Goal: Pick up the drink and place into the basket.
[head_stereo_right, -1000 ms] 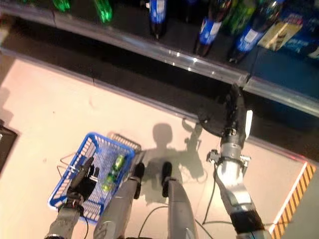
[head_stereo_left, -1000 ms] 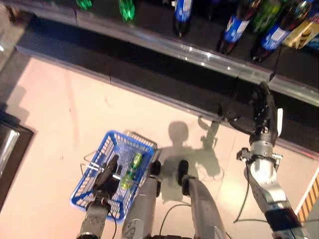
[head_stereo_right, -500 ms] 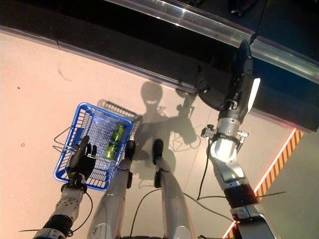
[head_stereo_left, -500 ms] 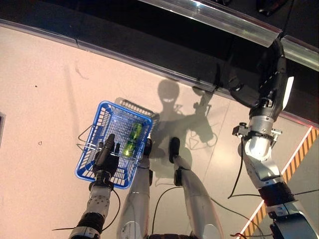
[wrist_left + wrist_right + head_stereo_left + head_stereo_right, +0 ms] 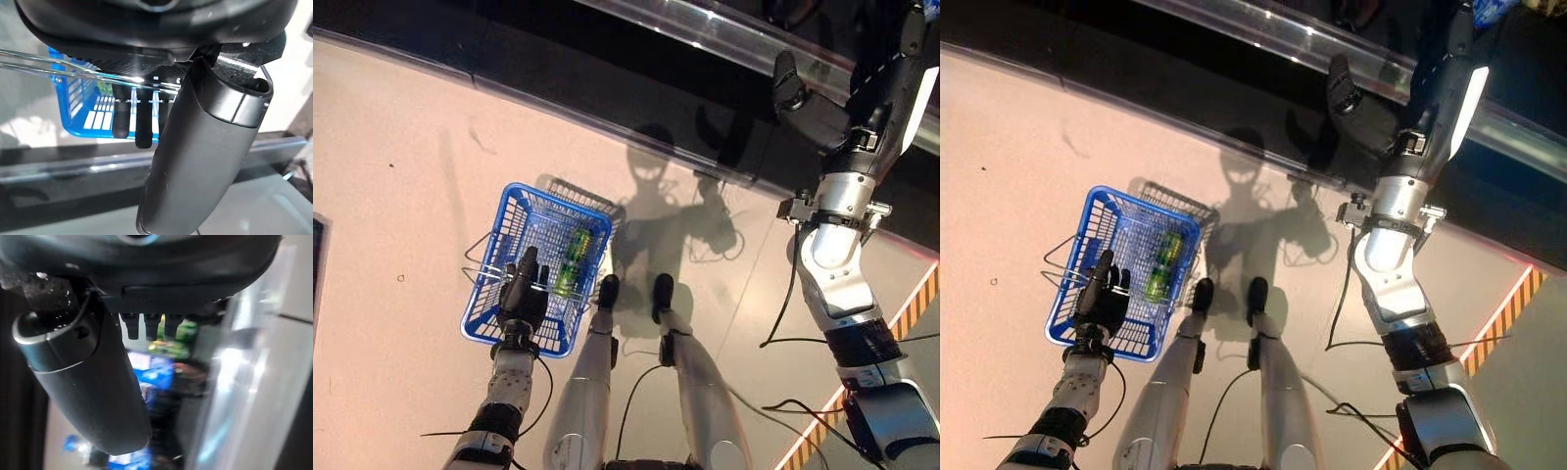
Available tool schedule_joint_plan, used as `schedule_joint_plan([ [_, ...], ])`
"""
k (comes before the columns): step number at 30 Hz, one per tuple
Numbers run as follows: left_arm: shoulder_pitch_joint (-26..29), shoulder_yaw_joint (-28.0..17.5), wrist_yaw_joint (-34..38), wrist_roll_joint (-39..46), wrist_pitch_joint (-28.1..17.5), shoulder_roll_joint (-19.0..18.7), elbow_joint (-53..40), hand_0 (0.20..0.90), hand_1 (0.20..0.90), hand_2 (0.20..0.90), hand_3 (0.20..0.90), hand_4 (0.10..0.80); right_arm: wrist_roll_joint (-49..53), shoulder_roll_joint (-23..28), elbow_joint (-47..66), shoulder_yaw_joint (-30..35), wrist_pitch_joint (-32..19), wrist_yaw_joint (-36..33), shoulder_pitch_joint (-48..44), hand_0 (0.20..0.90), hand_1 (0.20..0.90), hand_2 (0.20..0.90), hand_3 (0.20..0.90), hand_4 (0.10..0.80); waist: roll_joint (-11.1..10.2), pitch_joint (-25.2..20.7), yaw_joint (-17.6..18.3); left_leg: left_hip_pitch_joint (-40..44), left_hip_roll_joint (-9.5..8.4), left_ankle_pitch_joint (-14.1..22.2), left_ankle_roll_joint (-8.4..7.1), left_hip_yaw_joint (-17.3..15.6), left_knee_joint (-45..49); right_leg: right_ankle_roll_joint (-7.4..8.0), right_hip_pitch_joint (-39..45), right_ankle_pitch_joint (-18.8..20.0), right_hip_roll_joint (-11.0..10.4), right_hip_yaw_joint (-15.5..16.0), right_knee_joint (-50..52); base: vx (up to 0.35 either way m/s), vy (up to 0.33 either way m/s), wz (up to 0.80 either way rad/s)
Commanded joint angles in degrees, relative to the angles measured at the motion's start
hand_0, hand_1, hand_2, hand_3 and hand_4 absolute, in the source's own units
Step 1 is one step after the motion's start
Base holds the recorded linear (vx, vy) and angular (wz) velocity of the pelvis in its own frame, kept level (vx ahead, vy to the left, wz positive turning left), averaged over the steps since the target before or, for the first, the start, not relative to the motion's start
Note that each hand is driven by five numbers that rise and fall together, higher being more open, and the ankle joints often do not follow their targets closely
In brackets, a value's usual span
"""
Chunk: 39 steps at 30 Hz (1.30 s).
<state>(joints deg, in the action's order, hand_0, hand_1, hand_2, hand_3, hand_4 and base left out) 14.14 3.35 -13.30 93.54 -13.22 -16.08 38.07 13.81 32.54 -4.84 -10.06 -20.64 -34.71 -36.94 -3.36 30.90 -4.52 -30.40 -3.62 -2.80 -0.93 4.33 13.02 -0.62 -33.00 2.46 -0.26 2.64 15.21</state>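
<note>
Since a second ago my right hand [image 5: 911, 49] has lifted toward the shelf [image 5: 724, 29], fingers straight, holding nothing. My left hand [image 5: 522, 292] hooks the wire handle [image 5: 58, 66] of the basket [image 5: 499, 328]; a green drink [image 5: 574, 260] already lies inside. Reaching blind, I could knock bottles off the shelf, or let the basket tip.

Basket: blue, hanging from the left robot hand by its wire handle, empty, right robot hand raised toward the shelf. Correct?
Not empty. The left eye view shows a green drink lying in the blue basket. The rest holds: the left robot hand carries it by the wire handle, and the right robot hand is raised toward the shelf.
</note>
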Motion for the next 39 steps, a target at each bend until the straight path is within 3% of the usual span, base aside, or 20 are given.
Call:
schedule_joint_plan([
  [1,-2.15,-4.84,-7.26,0.24,-3.95,-0.87,-8.11,0.300,0.300,0.300,0.200,0.100,1.47,7.15,8.72,4.64,-1.85,1.71,-3.67,0.900,0.900,0.900,0.900,0.800,3.24,-1.10,1.19,0.86,-3.18,5.66,2.95,-2.99,4.89,6.32,3.59,-3.38,0.54,1.83,0.16,0.043,0.052,0.02],
  [19,-4.21,-3.79,-5.75,-2.01,-1.69,1.15,-7.49,0.300,0.300,0.300,0.200,0.100,9.00,9.26,-4.94,7.27,1.37,4.29,-8.24,0.900,0.900,0.900,0.900,0.800,5.29,-2.37,-0.29,5.53,-3.49,6.85,3.06,-2.36,5.90,5.27,7.90,-4.85,-1.03,3.08,1.61,0.051,0.024,0.04],
  [39,-3.48,-3.78,-4.99,-1.71,1.31,-1.82,-6.46,0.300,0.300,0.300,0.200,0.100,13.62,13.51,-18.56,3.40,4.43,6.82,-17.51,0.900,0.900,0.900,0.900,0.800,4.90,-2.17,-2.26,5.18,-3.52,6.78,3.41,-1.88,6.31,4.55,7.53,-4.60,-0.79,3.80,2.29,0.007,-0.002,0.01],
])
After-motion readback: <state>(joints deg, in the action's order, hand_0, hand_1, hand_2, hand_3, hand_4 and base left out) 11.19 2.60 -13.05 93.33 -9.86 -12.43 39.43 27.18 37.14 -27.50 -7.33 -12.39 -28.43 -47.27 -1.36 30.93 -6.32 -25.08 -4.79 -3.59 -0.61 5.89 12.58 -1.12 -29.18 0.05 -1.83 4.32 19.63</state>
